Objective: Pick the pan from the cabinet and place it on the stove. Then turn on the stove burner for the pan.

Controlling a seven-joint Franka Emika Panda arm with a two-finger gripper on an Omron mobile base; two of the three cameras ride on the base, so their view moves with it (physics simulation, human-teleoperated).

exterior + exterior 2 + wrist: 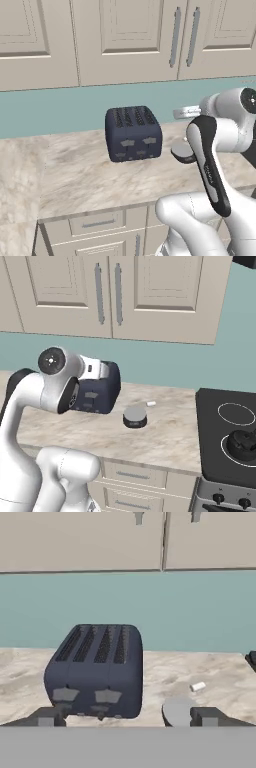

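Note:
The pan is out of view. The beige wall cabinet (135,30) hangs above the counter with its doors shut; its long grey bar handles (99,293) stand side by side at the door seam. The black glass stove (212,421) sits at the right end of the counter, with one bare white ring burner (236,414) at its back. My gripper (127,717) is open, its fingertips (47,717) wide apart with nothing between them. It hovers low over the counter, facing the front of a dark blue toaster (97,672).
A squat black kettle (244,443) stands on the stove's nearer ring. A small grey round puck (134,417) and a tiny white cylinder (150,404) lie on the marble counter (75,175) right of the toaster (133,134). Black knobs (218,498) line the stove's front.

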